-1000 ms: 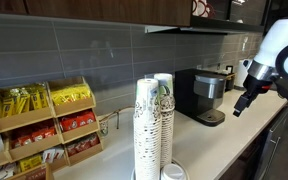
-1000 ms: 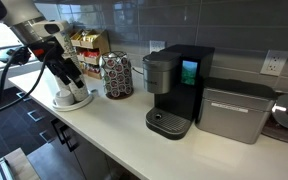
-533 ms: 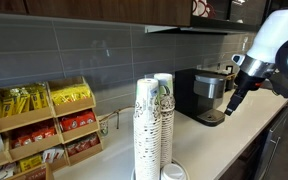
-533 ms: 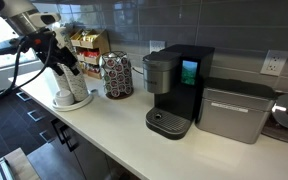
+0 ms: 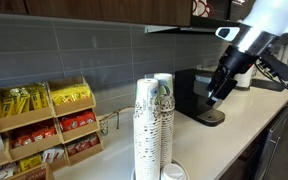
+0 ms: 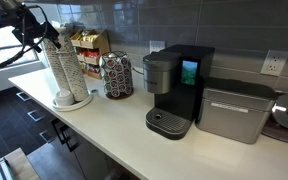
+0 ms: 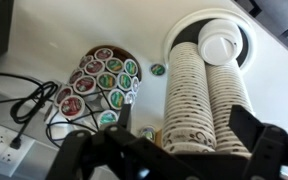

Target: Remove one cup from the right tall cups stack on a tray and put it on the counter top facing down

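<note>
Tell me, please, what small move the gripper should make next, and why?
Probably raise the open gripper toward the tops of the tall cup stacks. It hangs below their tops holding nothing, and both stacks stand complete on the tray.

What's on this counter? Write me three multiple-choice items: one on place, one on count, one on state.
1. Where do the cup stacks stand?
A. on a tray
B. on the floor
C. on a shelf

2. How many stacks are there?
A. one
B. two
C. four

3. The gripper is:
A. shut on a cup
B. open, empty
C. out of view

Answers: 1 A, the white tray rings their bases. 2 B, two columns stand side by side. 3 B, the wrist view shows its fingers apart, gripping nothing.
</note>
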